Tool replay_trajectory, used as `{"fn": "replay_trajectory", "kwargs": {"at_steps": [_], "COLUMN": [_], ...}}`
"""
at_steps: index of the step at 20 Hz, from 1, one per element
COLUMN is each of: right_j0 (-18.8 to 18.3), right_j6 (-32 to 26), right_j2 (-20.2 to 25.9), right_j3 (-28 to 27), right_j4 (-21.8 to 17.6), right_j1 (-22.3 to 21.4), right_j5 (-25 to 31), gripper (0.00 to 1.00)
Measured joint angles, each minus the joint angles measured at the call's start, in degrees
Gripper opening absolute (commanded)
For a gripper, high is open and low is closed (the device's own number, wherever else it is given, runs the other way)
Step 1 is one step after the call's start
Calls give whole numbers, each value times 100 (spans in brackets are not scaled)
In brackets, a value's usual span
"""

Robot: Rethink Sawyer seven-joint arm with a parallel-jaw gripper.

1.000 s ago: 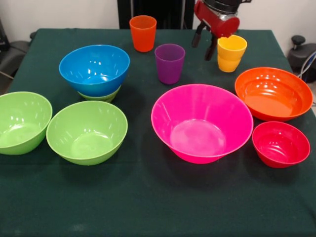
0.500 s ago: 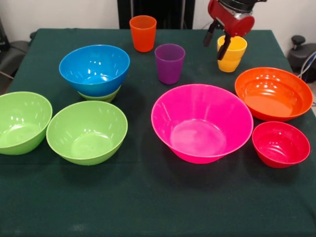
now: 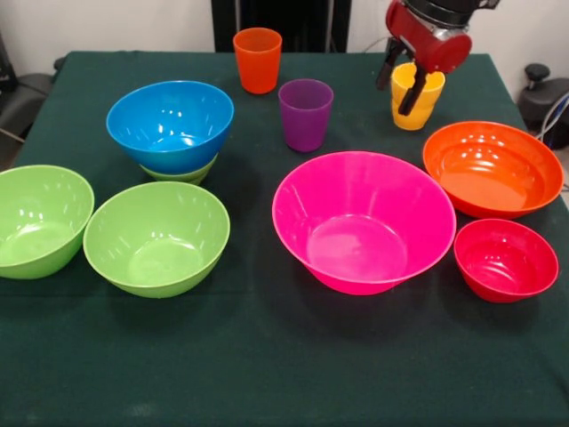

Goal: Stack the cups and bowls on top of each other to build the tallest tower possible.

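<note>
My gripper (image 3: 398,86) hangs open at the yellow cup (image 3: 432,103) at the back right. One finger shows left of the cup and the other in front of its left rim; whether either touches it I cannot tell. The orange cup (image 3: 257,60) and the purple cup (image 3: 305,114) stand upright to its left. A blue bowl (image 3: 169,123) sits nested on a lime green bowl (image 3: 182,173). Two more lime green bowls (image 3: 40,220) (image 3: 156,237) stand at the left. The large pink bowl (image 3: 363,221) is in the middle, with the orange bowl (image 3: 492,167) and small red bowl (image 3: 505,259) to its right.
All of it stands on a table under a dark green cloth (image 3: 267,374). A dark piece of equipment (image 3: 540,93) sits just off the table's right edge. The purple cup stands close to the left of my gripper.
My gripper has moved right, from the gap between the purple and yellow cups to the yellow cup's left rim. The cups and bowls have stayed put.
</note>
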Motion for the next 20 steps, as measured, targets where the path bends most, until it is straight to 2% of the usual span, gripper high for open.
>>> {"fn": "replay_trajectory", "kwargs": {"at_steps": [10,20], "right_j0": [529,475], "right_j6": [744,787], "right_j2": [-184,-186], "right_j3": [-341,-382], "right_j4": [554,563], "right_j1": [375,454], "right_j5": [62,62], "gripper": [100,100]}}
